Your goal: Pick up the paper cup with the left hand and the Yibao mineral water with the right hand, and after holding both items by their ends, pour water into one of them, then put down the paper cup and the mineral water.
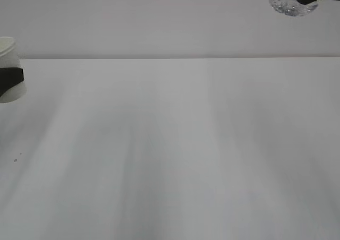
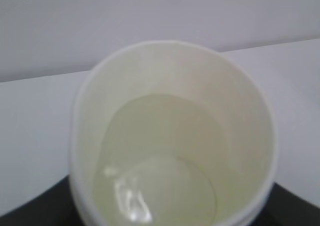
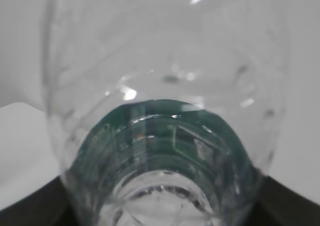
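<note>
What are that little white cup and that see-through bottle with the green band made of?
The small white cup looks like paper: matte, opaque walls, a rolled rim and a cream, faintly glossy inside, perhaps coated. The clear ribbed bottle looks like thin plastic: transparent, shiny with sharp highlights, moulded ridges, and a dark green printed label band.

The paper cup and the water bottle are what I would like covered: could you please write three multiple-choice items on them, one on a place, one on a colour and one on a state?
1. Where is the paper cup in the exterior view?
A. far left edge
B. centre
C. top right corner

2. What colour is the label band of the Yibao mineral water?
A. red
B. dark green
C. yellow

3. What does the paper cup hold?
A. nothing
B. some clear liquid
C. a spoon

Answers: 1 A, the cup sits at the left border, clasped by the dark left gripper. 2 B, green shows through the bottle. 3 B, a liquid surface glints inside the cup in the left wrist view.
</note>
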Robot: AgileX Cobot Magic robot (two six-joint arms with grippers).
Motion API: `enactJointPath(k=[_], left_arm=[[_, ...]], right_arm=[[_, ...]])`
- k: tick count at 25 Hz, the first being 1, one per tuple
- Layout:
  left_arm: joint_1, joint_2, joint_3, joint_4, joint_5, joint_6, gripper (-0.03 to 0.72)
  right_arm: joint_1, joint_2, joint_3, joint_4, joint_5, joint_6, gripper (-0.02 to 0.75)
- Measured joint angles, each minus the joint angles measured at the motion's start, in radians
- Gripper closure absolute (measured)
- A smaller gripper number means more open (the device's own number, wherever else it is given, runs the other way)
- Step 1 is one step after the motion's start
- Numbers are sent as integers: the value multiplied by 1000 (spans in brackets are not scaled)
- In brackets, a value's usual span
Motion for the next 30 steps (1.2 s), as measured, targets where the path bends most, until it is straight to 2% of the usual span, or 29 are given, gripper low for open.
enactJointPath(k=[8, 20, 30], left_arm=[[38, -11, 75, -35, -8, 0, 244], [148, -11, 78, -86, -58, 48, 244], [148, -11, 78, -89, -59, 161, 244]], right_arm=[[0, 0, 0, 0, 0, 2, 265], [0, 0, 0, 0, 0, 2, 265], [0, 0, 0, -2, 0, 2, 265]])
